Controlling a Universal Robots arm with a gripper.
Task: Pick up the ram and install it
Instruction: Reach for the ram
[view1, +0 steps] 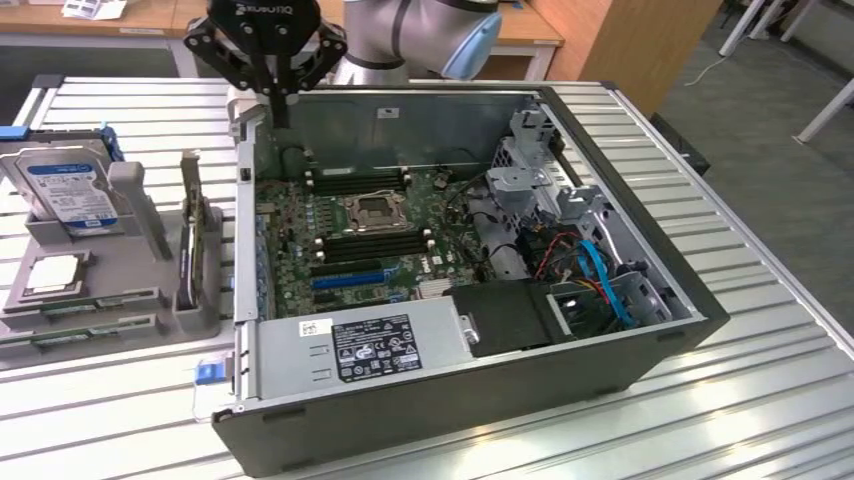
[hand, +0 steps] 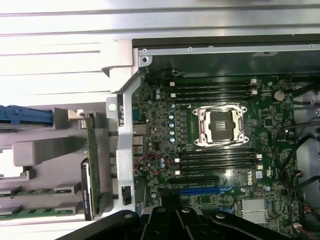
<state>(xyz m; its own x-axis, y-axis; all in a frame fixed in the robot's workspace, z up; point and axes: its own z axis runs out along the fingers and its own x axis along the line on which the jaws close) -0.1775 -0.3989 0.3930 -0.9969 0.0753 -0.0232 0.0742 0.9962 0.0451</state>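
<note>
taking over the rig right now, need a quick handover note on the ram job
Gripper: shut, nothing in it, hovers above the far corner of the open computer case, on the exterior view's left.
Ram: lies in the grey tray beside the case, untouched.
Memory slots on the board: empty.
Done: nothing that shows.
Left: ram not yet picked up, not yet installed.

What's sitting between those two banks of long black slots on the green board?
A square processor socket with a metal frame lies between one slot bank and the other slot bank. It shows in the wrist view and the exterior view.
</note>
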